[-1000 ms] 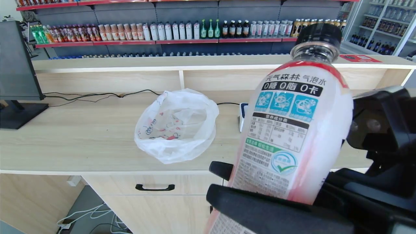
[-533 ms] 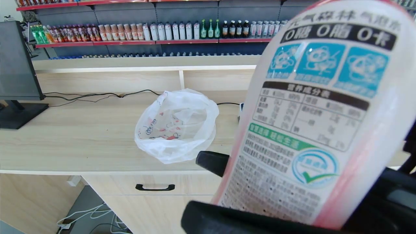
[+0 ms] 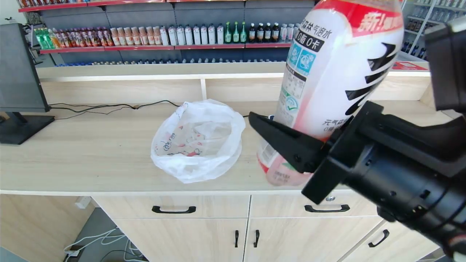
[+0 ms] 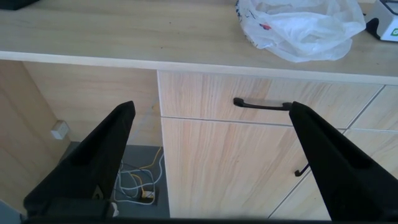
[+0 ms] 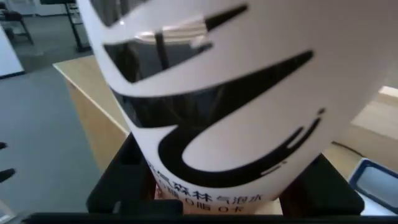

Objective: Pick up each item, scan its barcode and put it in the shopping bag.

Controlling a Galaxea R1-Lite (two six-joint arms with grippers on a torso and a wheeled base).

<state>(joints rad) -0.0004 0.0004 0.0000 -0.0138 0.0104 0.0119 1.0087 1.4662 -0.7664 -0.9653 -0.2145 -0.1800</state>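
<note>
**Right gripper (image 3: 313, 122) holds a pink-labelled drink bottle (image 3: 338, 65) above the checkout counter (image 3: 91, 153), not yet bagged.**
Its fingers clamp the near-upright bottle low on the body, leaving the label bare — probably so the barcode can face the small white scanner (image 4: 382, 28) near the open plastic shopping bag (image 3: 198, 145), just left of the bottle. The left gripper (image 4: 211, 106) hangs low before the drawers, fingers spread wide and empty — out of the way.

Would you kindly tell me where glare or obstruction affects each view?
Head view: the bottle in the right gripper hides part of the counter; right wrist view: a glare streak on the bottle; left wrist view: even light, no glare.
</note>
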